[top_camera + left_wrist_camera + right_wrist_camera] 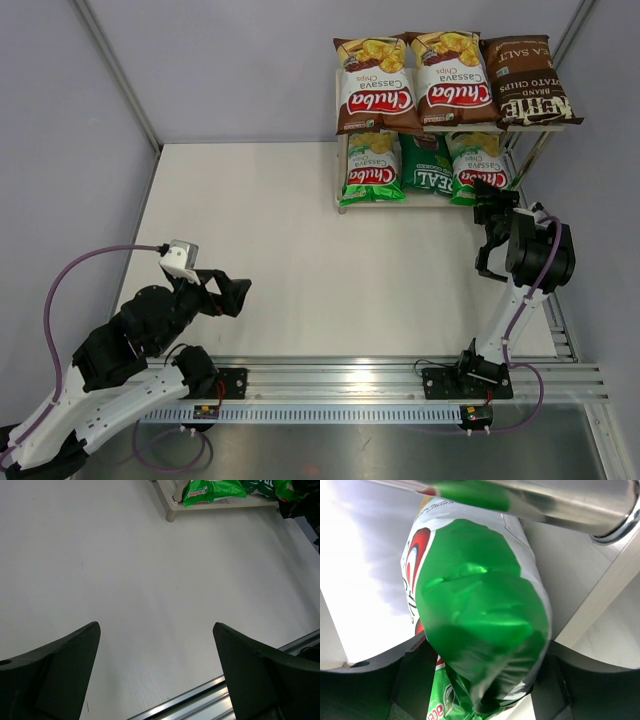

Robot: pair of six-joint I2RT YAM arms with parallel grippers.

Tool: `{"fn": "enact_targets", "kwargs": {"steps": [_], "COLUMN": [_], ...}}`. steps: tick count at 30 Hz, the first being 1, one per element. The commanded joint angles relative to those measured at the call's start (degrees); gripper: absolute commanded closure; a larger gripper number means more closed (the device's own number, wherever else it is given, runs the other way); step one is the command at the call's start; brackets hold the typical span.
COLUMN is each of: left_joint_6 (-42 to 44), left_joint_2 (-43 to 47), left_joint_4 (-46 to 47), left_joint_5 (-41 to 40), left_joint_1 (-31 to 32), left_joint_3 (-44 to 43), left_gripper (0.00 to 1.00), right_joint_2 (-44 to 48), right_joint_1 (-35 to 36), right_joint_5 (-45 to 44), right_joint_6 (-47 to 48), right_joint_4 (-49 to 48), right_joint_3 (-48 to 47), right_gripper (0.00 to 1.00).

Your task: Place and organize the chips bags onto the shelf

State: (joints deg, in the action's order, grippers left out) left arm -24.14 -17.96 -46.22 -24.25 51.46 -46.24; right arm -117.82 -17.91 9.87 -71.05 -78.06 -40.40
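The shelf (440, 199) stands at the far right. Its top tier holds two brown Chuba bags (376, 84) (456, 80) and the dark-brown Kettle bag (527, 82). The lower tier holds a light-green Chuba bag (371, 168), the dark-green REAL bag (427, 166) and a second light-green Chuba bag (478, 160). My right gripper (489, 198) is at this last bag's near end, jaws spread wide with the bag (480, 625) between the fingers (415, 675), beside the shelf's metal post (560, 502). My left gripper (236, 295) is open and empty over the table's near left (155, 630).
The white table (280, 250) is walled by grey panels at the back and both sides. An aluminium rail (400, 385) with the arm bases runs along the near edge. The shelf's near left leg (172, 515) and the left light-green bag (212, 490) show in the left wrist view.
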Motion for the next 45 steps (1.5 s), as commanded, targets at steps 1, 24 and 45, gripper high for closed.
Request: {"fn": "enact_targets", "kwargs": {"steps": [1, 24, 45], "left_joint_6": [1.03, 1.20, 0.85], "left_joint_2": [0.73, 0.73, 0.55], "left_joint_4": [2.97, 3.15, 2.97], "left_joint_5": [1.05, 1.31, 0.78], "left_joint_1": [0.22, 0.22, 0.22], "left_joint_3": [0.27, 0.36, 0.36], "left_gripper": [0.01, 0.01, 0.01], "right_joint_2": [-0.13, 9.98, 8.22], "right_joint_1": [0.07, -3.97, -0.90], "right_joint_5": [3.40, 9.55, 12.63], "right_joint_6": [1.52, 4.77, 8.64], "right_joint_4": [-7.66, 15.22, 26.20], "right_joint_3": [0.76, 2.88, -6.79], "right_gripper": [0.28, 0.55, 0.61]}}
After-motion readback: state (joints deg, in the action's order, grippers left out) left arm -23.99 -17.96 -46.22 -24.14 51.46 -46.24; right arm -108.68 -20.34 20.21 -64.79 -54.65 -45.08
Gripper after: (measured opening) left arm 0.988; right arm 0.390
